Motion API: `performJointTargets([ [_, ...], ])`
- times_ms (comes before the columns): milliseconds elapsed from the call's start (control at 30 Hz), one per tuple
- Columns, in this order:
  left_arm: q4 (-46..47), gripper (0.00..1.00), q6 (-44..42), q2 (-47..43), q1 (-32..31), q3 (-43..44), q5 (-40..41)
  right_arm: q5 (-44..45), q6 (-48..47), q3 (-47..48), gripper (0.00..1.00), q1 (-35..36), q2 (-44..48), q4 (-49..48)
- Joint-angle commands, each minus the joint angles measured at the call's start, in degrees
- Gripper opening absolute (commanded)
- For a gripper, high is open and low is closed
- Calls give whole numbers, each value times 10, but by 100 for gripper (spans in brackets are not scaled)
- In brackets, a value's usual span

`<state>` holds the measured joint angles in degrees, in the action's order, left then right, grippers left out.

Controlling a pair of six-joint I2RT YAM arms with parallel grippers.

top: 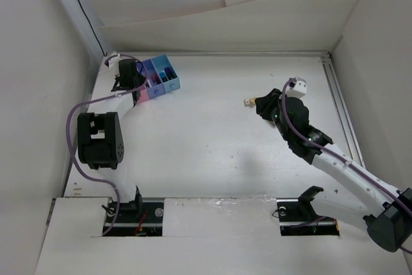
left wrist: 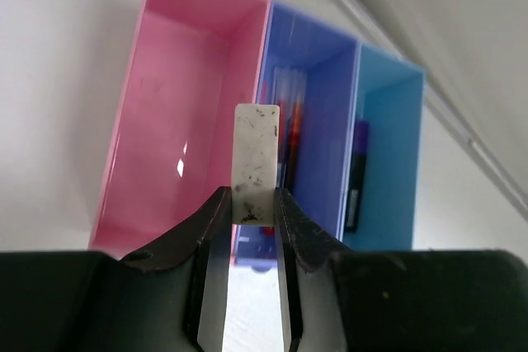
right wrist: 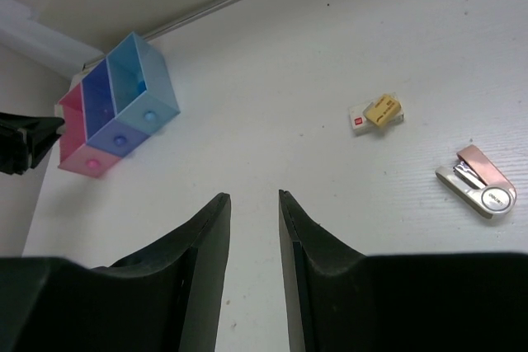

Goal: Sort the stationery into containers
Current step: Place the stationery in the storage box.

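Three joined containers stand in a row at the far left: pink [left wrist: 177, 121], purple-blue [left wrist: 318, 96] and light blue [left wrist: 392, 146]. Thin red pens [left wrist: 289, 133] lie in the purple-blue one. A dark purple-ended marker [left wrist: 357, 179] lies in the light blue one. My left gripper [left wrist: 252, 199] is shut on a smudged white eraser [left wrist: 256, 154], held above the wall between the pink and purple-blue bins. From above, the left gripper [top: 138, 87] sits at the containers [top: 161, 78]. My right gripper [right wrist: 254, 197] hangs open over bare table with nothing between its fingers.
A small yellow-and-white eraser [right wrist: 375, 113] and a pink stapler [right wrist: 478, 191] lie on the table near my right gripper. The eraser [top: 246, 102] shows just left of the right gripper [top: 261, 104] from above. White walls close in the table at the back and sides.
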<state>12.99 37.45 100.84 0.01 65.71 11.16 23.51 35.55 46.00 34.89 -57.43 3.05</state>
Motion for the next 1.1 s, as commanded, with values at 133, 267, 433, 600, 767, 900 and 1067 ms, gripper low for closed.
performJointTargets([
  [133, -50, 15, -31, 30, 6, 83, 58, 2, -6, 15, 36, 2, 2, -16],
  [267, -61, 19, -44, 38, 6, 100, 71, 2, -6, 15, 36, 2, 2, -16],
  [433, -61, 37, -44, 31, 6, 100, 71, 2, -6, 15, 36, 2, 2, -16],
  [600, -33, 46, -44, -13, -17, 76, 77, 2, -6, 15, 36, 2, 2, -16],
  [767, 12, 40, -44, -56, -90, 36, 77, 8, -6, 15, 36, 2, 7, -16],
  [900, 68, 35, -69, -63, -229, 13, 75, 35, -6, 9, 36, 2, 21, -16],
  [1067, 77, 37, -105, 7, -351, 33, 33, 45, -6, 3, 36, 2, 42, -16],
])
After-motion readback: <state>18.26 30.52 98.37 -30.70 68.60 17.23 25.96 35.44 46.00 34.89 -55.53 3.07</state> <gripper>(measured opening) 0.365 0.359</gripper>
